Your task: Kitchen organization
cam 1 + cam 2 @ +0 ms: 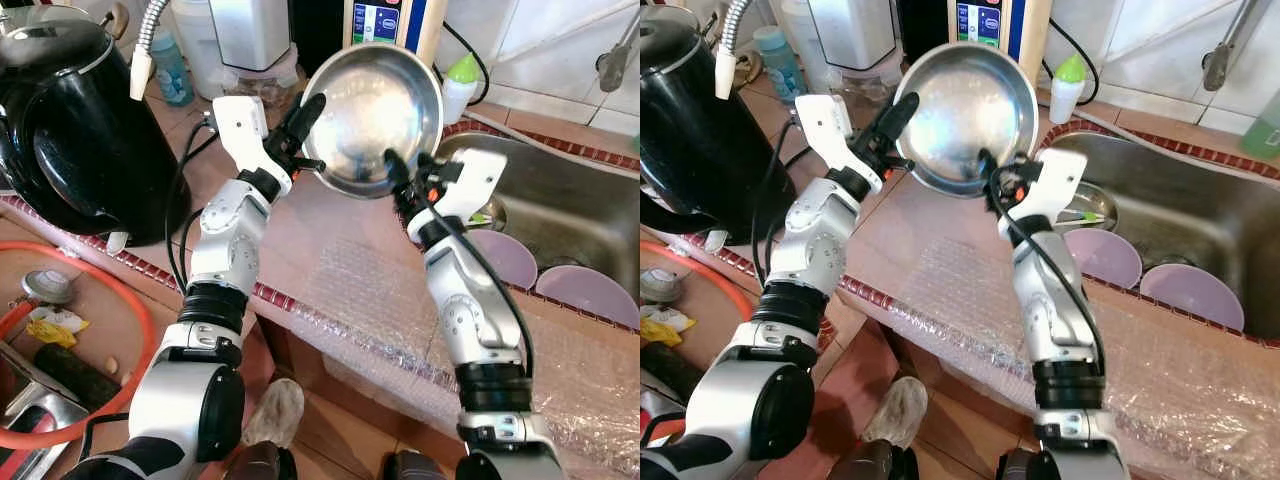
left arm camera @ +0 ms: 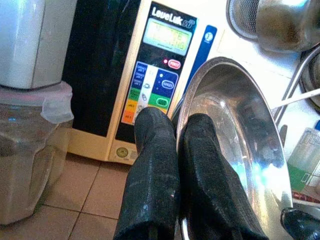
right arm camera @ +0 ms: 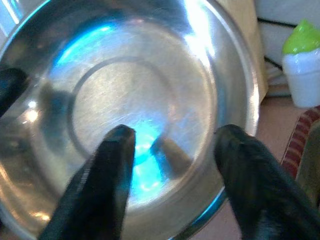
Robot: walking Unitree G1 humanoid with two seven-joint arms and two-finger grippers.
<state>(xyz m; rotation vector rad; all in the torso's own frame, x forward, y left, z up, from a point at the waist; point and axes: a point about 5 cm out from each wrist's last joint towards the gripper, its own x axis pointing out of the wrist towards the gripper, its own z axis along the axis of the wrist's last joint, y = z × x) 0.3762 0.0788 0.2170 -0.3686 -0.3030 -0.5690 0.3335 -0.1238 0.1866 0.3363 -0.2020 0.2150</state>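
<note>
Two hands, left hand [image 1: 308, 112] pinching steel bowl [image 1: 375, 115] rim, right hand [image 3: 172, 185] spread inside

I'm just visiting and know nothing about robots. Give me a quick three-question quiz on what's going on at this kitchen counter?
1. True or false: the steel bowl rests flat on the counter.
2. Which end effector pinches the bowl's rim: A) the left end effector, B) the right end effector, or C) neither?
3. What lies in the sink nearest the robot?

Key
1. False: it is held up, tilted, above the counter.
2. A. Its fingers are closed on the rim; the right one is open, its fingers spread at the bowl's inside.
3. Two purple plates.
</note>
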